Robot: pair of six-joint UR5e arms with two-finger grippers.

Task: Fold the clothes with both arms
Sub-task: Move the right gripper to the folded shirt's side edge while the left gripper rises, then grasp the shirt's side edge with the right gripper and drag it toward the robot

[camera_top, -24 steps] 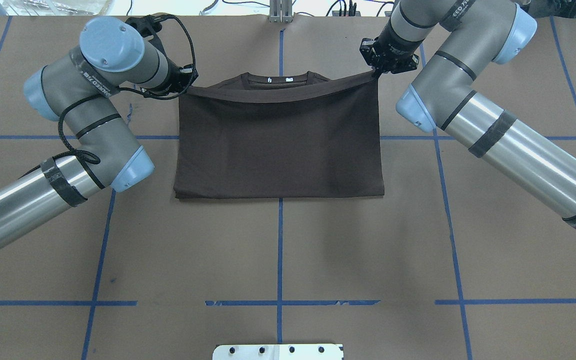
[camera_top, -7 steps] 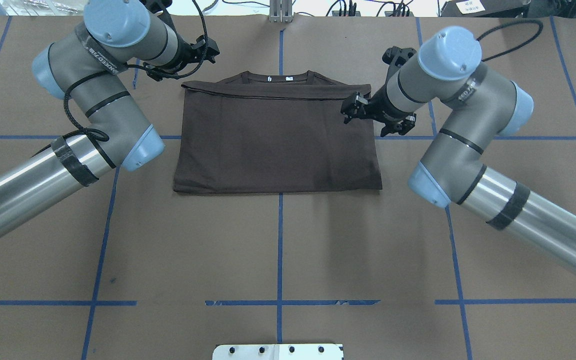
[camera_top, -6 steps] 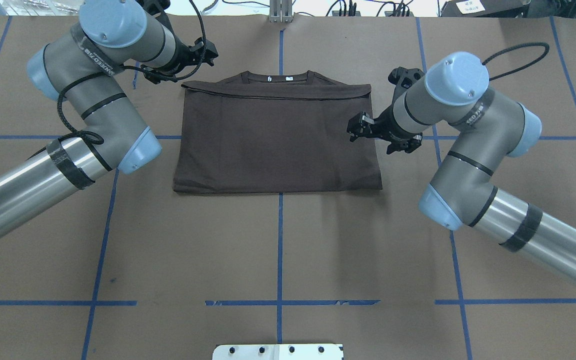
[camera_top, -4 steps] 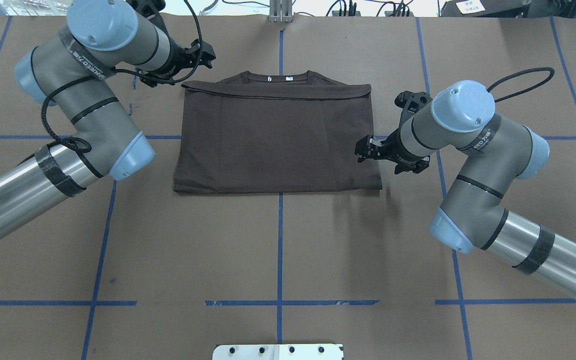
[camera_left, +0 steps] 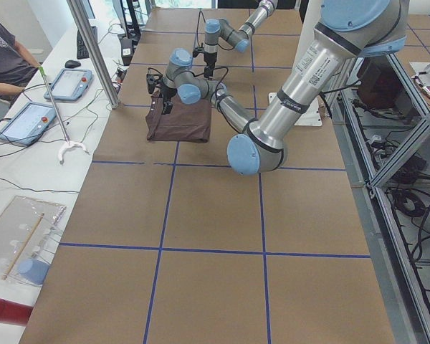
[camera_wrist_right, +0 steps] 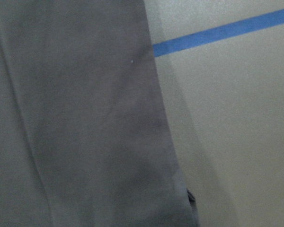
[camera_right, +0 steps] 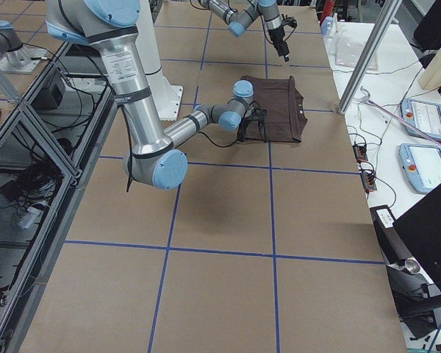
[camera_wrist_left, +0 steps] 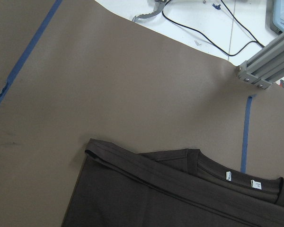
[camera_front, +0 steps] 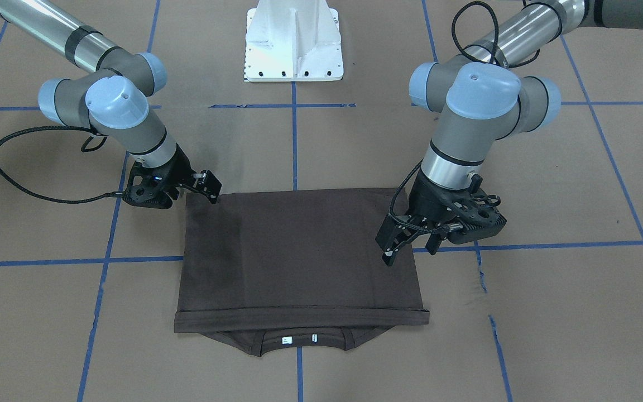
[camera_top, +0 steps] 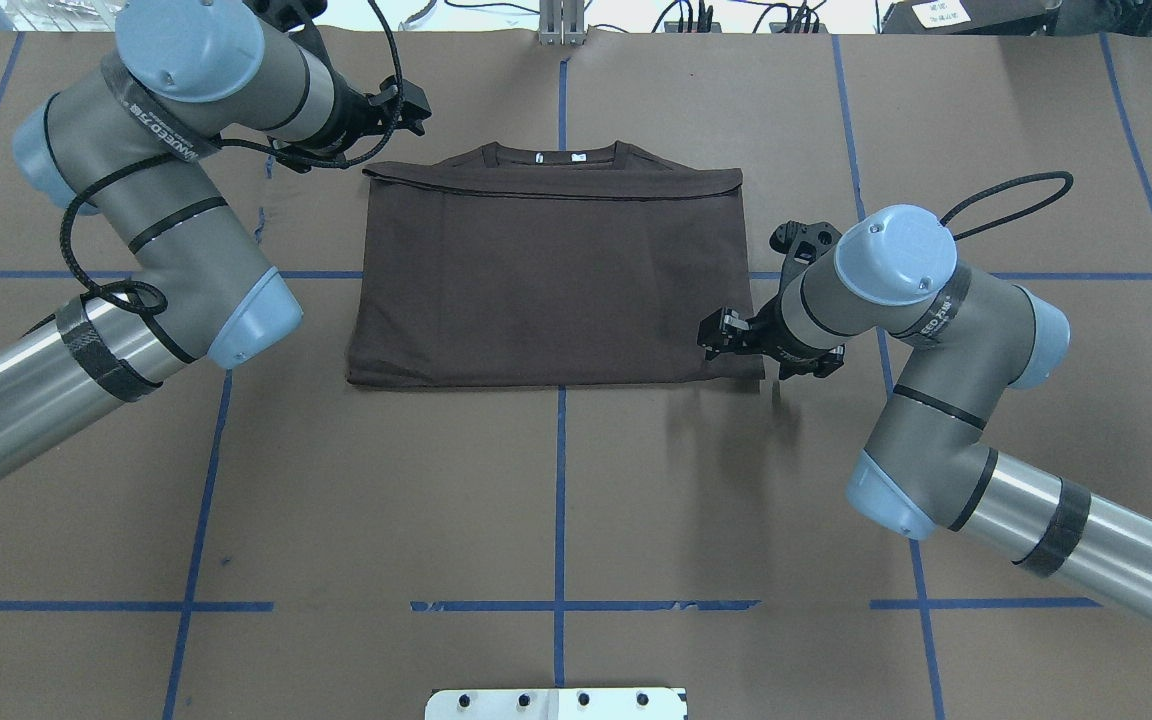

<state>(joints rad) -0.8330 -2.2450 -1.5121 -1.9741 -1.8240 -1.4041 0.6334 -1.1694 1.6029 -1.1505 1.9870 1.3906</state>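
T-shirt (camera_top: 556, 280) is lying folded flat mid-table (camera_top: 556, 500), as a wide rectangle. Its long axis is running left-right across the robot. The collar (camera_top: 556, 152) is pointing away from the base, peeking out past the far folded edge. Left gripper (camera_front: 409, 252) is hovering raised near the far-left corner, claw spread, gripping nothing. Right gripper (camera_top: 708, 335) is sitting low over the near-right corner, claw looking spread, not pinching cloth.

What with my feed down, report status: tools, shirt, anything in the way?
Left tool open, empty, raised near T-shirt's collar end. Right tool open, empty, low at its robot-side corner. T-shirt folded, flat, collar showing. No obstruction seen.
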